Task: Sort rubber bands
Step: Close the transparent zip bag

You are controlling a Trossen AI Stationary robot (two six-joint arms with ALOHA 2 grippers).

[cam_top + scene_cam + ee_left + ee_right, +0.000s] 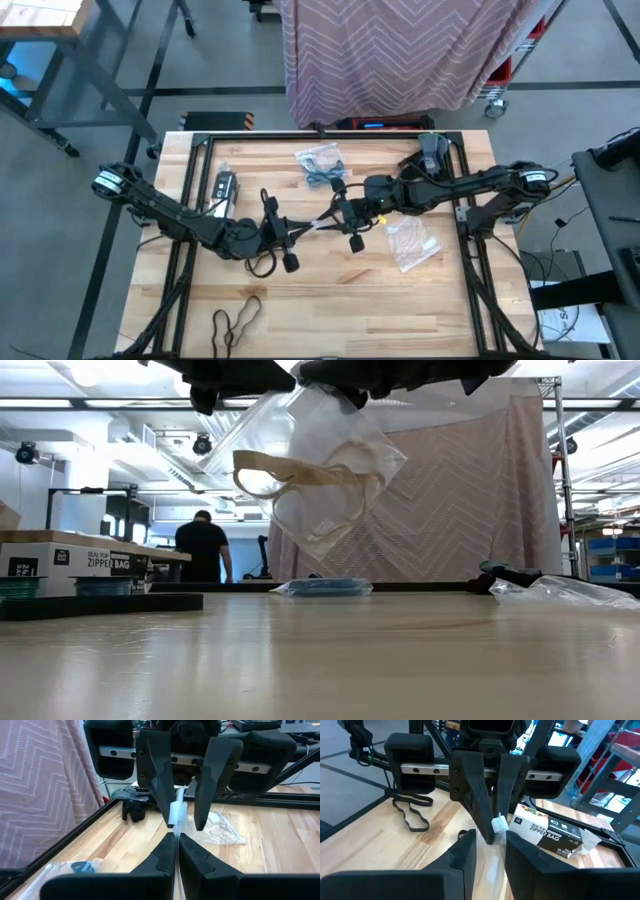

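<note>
Tan rubber bands point(300, 485) inside raised clear bag, black rubber bands point(236, 318) on table near edge

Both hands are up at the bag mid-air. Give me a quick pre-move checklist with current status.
1. Left hand shut on the clear bag: ok.
2. Right hand gripping the bag: not ok, fingers parted.
3. Bag lifted off the table: ok.
4. Tan bands inside the bag: ok.
5. Black bands sorted: not ok, loose on the table.
6. Bag sealed: cannot tell.

Wooden table point(330, 290) bears black rubber bands point(236, 318), plastic bags point(411, 243), zipper-bag box point(224, 189).
</note>
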